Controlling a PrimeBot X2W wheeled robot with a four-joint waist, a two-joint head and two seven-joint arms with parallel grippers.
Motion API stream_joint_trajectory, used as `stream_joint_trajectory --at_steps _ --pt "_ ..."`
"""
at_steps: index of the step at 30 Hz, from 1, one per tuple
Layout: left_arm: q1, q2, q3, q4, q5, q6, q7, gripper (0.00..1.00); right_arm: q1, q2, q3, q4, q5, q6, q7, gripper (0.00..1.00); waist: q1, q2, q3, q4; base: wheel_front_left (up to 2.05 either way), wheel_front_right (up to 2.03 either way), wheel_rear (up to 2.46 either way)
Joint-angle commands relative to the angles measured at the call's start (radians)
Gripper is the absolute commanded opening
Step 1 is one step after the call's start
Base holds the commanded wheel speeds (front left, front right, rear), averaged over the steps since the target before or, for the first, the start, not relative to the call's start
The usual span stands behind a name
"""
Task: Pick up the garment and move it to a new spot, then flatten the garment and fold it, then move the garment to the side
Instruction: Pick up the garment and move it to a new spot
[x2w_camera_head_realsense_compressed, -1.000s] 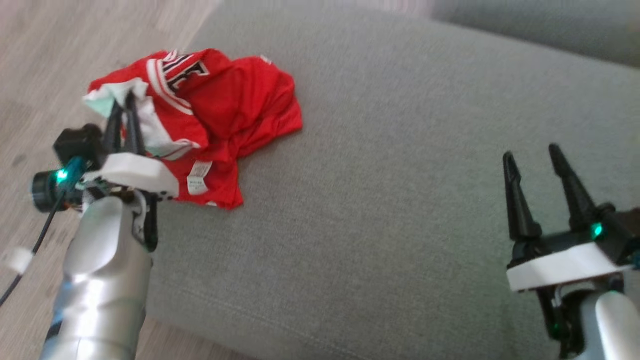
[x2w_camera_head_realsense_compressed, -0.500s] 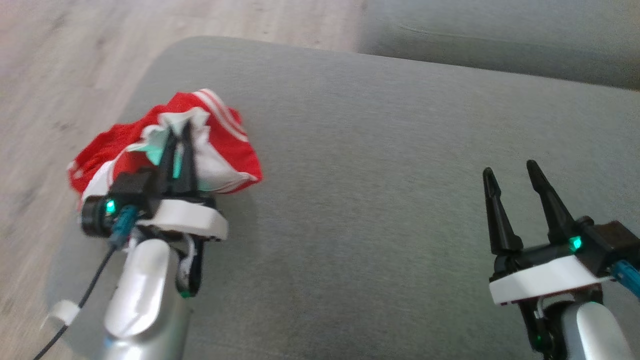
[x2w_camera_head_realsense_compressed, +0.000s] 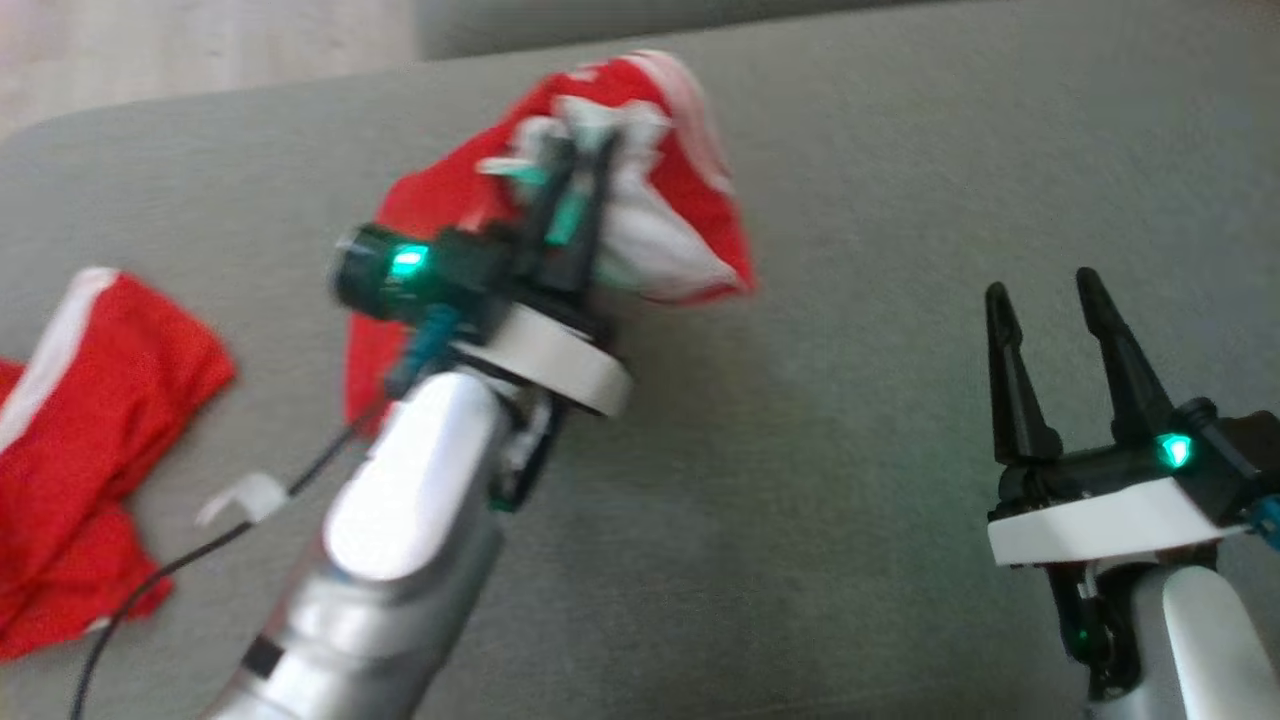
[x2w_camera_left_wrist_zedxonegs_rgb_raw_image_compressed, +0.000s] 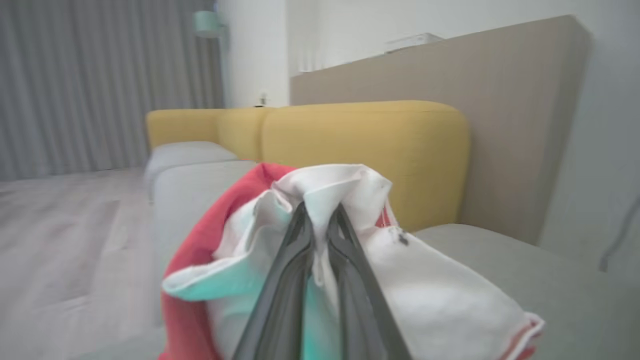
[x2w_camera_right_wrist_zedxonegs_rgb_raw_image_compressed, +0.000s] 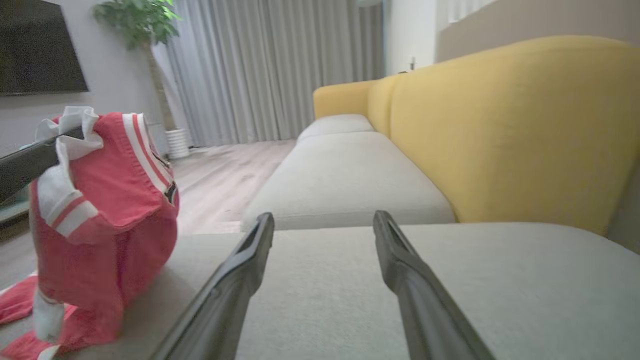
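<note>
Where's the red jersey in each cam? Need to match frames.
Head view: jersey upper centre, pinched in the left gripper.
Left wrist view: bottom centre, bunched around that gripper's shut tips.
Right wrist view: left side, hanging, lower end on the seat.
Shared landmark: the grey sofa seat, under the jersey in all three.

The garment (x2w_camera_head_realsense_compressed: 690, 220) is blurred in the head view, its stripes smeared. The tips of the left fingers (x2w_camera_head_realsense_compressed: 598, 200) blur into the cloth there. The left arm (x2w_camera_head_realsense_compressed: 400, 540) hides some of the lifted part; the red folds at the left edge are a separate garment, itself cut off.
</note>
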Motion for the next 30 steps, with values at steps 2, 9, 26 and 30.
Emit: stream_joint_trajectory --at_steps 2,9,26,30 --pt "-0.035 0.007 -0.053 -0.011 -0.039 0.020 0.014 0.00 -0.041 0.009 0.017 -0.022 0.010 -0.001 -0.020 1.00 0.0001 0.0000 0.099 -0.101 0.00 0.00 0.00" --pt "-0.003 0.007 -0.282 0.122 -0.206 0.033 0.031 0.00 -0.066 0.017 0.018 0.012 0.020 -0.001 -0.055 1.00 0.0001 0.0000 0.139 -0.127 0.00 0.00 0.00" --pt "0.027 0.085 -0.258 0.146 -0.268 0.175 -0.137 1.00 -0.037 0.021 0.002 0.036 0.000 -0.001 -0.038 1.00 0.0001 0.0000 0.027 0.030 0.00 0.00 0.00" --pt "0.062 0.145 -0.167 0.065 -0.243 0.230 -0.138 1.00 -0.025 0.021 0.001 0.029 -0.003 -0.001 -0.026 1.00 0.0001 0.0000 0.012 0.059 0.00 0.00 0.00"
